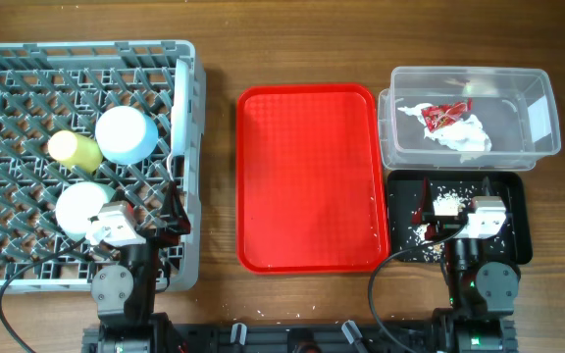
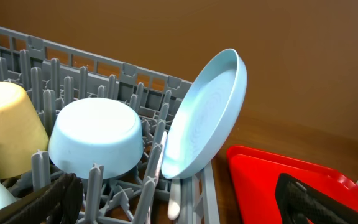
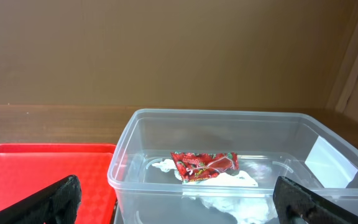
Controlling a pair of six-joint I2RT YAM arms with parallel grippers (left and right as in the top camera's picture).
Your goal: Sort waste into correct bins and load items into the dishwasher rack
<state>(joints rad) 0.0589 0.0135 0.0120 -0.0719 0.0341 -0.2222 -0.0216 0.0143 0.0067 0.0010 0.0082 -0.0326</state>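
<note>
The grey dishwasher rack [image 1: 190, 98] holds a yellow cup [image 1: 75, 148], an upturned light-blue bowl [image 1: 126, 134] and a pale round bowl [image 1: 79, 207]. In the left wrist view the light-blue plate [image 2: 207, 115] stands on edge at the rack's right side, with a white utensil handle [image 2: 174, 200] below it. My left gripper [image 2: 178, 185] is open over the rack's near right corner and holds nothing. The clear tub [image 1: 547, 98] contains the white napkin [image 1: 464, 135] and the red wrapper [image 1: 445, 116]. Rice crumbs [image 1: 447, 202] lie in the black tray [image 1: 518, 196]. My right gripper [image 3: 176, 183] is open in front of the tub.
A large flat red tray [image 1: 307, 176] lies between the rack and the two bins. A few crumbs sit on its right edge and on the wood near its front. Both arm bases stand at the table's front edge.
</note>
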